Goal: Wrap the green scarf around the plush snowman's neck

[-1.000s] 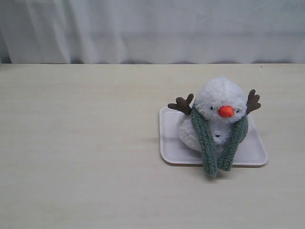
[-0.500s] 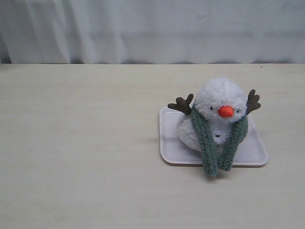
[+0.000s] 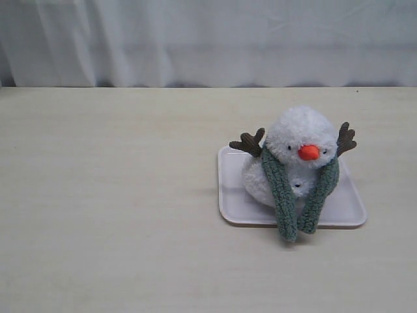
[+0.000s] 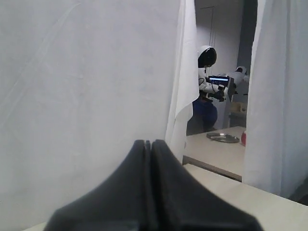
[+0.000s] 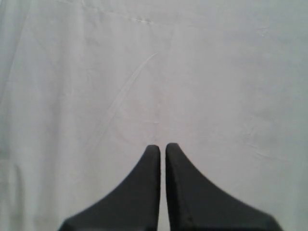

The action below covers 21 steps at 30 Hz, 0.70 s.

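The white plush snowman [image 3: 296, 134] with orange nose and brown antler arms sits on a pale tray [image 3: 228, 195] in the exterior view. The green scarf [image 3: 281, 192] lies round its neck, both ends hanging down in front and meeting past the tray's front edge. Neither gripper shows in the exterior view. In the left wrist view my left gripper [image 4: 147, 143] is shut with nothing in it, facing a white curtain. In the right wrist view my right gripper [image 5: 162, 147] has its fingers nearly together with a thin slit between them, empty, also facing curtain.
A white curtain [image 3: 208, 39] hangs along the back of the light wooden table [image 3: 104, 208]. Through a gap in the curtain, the left wrist view shows another table with a metal dish [image 4: 223, 137] and a distant robot [image 4: 208, 82].
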Each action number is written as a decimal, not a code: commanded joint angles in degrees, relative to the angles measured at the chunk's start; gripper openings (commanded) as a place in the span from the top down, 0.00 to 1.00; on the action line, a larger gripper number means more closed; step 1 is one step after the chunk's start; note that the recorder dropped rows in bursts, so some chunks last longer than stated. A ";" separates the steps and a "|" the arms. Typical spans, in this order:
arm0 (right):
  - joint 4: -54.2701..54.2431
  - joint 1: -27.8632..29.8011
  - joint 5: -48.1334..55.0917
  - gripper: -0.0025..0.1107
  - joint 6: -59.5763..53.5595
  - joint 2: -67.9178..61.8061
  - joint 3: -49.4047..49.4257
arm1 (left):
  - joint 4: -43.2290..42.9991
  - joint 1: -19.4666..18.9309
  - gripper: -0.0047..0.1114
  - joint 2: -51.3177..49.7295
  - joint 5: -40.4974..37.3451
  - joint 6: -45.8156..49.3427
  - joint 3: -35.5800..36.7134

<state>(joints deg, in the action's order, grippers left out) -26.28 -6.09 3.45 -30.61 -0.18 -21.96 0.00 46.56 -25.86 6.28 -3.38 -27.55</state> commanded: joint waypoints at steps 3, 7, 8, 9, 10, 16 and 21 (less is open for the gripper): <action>0.16 -0.10 -0.38 0.94 0.19 0.18 0.27 | 6.63 -0.02 0.96 1.41 -2.79 7.13 0.06; 0.16 -0.10 -0.38 0.94 0.19 0.18 0.27 | 6.63 -3.21 0.96 4.08 -7.91 8.05 0.06; 0.16 -0.10 -0.38 0.94 0.19 0.18 0.27 | 6.63 -5.01 0.96 4.97 -9.56 8.05 0.06; 0.16 -0.10 -0.38 0.94 0.19 0.18 0.27 | 6.63 -6.31 0.96 5.60 -10.43 8.05 0.06; 0.16 -0.10 -0.38 0.94 0.19 0.18 0.27 | 6.63 -7.65 0.96 6.19 -11.13 8.05 0.06; 0.16 -0.10 -0.38 0.94 0.19 0.18 0.27 | 6.63 -16.51 0.96 10.63 -13.52 7.65 0.06; 0.16 -0.10 -0.38 0.94 0.19 0.18 0.27 | 6.63 -22.29 0.96 14.31 -17.60 7.46 0.06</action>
<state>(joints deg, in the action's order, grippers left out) -26.28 -6.09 3.45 -30.61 -0.18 -21.96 6.12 26.88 -13.35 -9.17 4.33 -27.55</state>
